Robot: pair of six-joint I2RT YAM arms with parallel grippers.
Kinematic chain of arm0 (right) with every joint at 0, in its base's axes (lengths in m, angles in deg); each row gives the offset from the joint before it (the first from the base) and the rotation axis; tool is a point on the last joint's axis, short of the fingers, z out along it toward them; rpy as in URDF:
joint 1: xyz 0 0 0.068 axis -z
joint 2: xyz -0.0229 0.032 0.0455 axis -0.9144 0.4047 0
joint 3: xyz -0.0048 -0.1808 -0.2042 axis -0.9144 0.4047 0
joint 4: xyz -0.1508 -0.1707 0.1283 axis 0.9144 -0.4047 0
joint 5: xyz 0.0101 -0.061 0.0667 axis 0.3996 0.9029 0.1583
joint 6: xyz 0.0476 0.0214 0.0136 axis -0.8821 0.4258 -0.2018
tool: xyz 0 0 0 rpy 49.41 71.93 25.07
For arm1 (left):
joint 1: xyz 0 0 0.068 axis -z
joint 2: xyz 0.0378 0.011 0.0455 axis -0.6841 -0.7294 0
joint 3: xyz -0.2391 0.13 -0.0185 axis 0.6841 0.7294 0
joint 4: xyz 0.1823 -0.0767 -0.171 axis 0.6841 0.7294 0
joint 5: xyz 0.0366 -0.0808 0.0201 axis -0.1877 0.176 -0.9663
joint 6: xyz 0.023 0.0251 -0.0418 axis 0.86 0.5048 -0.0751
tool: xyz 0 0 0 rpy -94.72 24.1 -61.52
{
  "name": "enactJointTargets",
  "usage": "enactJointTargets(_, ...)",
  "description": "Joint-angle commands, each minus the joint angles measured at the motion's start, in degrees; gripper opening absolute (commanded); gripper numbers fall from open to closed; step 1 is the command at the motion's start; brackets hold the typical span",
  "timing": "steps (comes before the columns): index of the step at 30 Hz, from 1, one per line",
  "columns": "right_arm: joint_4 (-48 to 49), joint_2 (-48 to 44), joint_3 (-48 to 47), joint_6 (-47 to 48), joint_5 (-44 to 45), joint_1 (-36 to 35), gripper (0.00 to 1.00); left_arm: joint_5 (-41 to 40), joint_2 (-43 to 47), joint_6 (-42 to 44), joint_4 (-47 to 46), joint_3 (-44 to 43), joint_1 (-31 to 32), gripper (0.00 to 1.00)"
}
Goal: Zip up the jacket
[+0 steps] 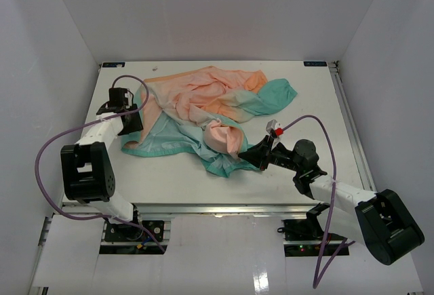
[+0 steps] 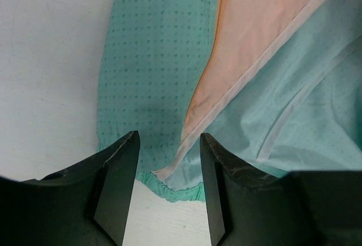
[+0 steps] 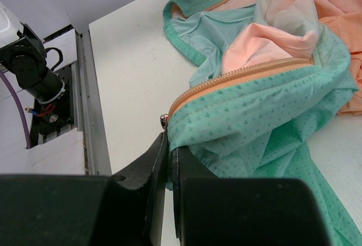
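— Top external view: where's the jacket point(image 1: 203, 115)?
— Crumpled on the table point(image 1: 339, 105), unzipped. The right gripper point(image 3: 168, 161) pinches its teal edge by the zipper end point(image 3: 164, 120), likely anchoring it.
— And the left gripper point(image 2: 169, 144)?
— Spread wide, hovering over the hem corner point(image 2: 167, 174), seemingly ready to grab.

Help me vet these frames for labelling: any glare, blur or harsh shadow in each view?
Top external: even light, jacket sharp with soft shadows, glare only on the floor at the bottom. Left wrist: jacket dots crisp; the open left gripper is dark but sharp. Right wrist: zipper teeth crisp; the right gripper, shut on the jacket, is a dark, featureless mass.
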Motion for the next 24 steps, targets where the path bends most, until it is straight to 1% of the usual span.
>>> enactJointTargets(1,2.45,0.04,0.00,-0.01,-0.20,-0.04,0.08,1.12,0.90,1.21,0.22,0.57,-0.09,0.57)
enactJointTargets(7,1.95,-0.32,0.13,0.27,0.42,-0.08,0.08,-0.50,0.65,2.47,0.22,1.20,-0.05,0.57)
enactJointTargets(10,1.36,-0.41,-0.13,0.33,0.66,-0.08,0.08,-0.58,-2.03,2.72,0.39,-0.19,0.78,0.57)
enactJointTargets(13,1.04,-1.14,-0.06,0.00,0.57,0.00,0.08,-5.29,-4.72,3.04,0.88,-1.74,3.31,0.56)
enactJointTargets(18,0.93,-1.49,0.60,0.22,1.51,-0.08,0.08,-8.02,-7.07,2.92,1.12,-3.26,6.65,0.56)
enactJointTargets(22,0.76,-0.94,0.49,0.26,1.81,-0.08,0.08,-9.80,-7.71,2.11,1.27,-2.99,6.71,0.52)
enactJointTargets(24,0.66,-1.12,0.49,0.25,1.82,-0.08,0.08,-10.54,-7.49,2.20,1.31,-2.67,6.66,0.49)
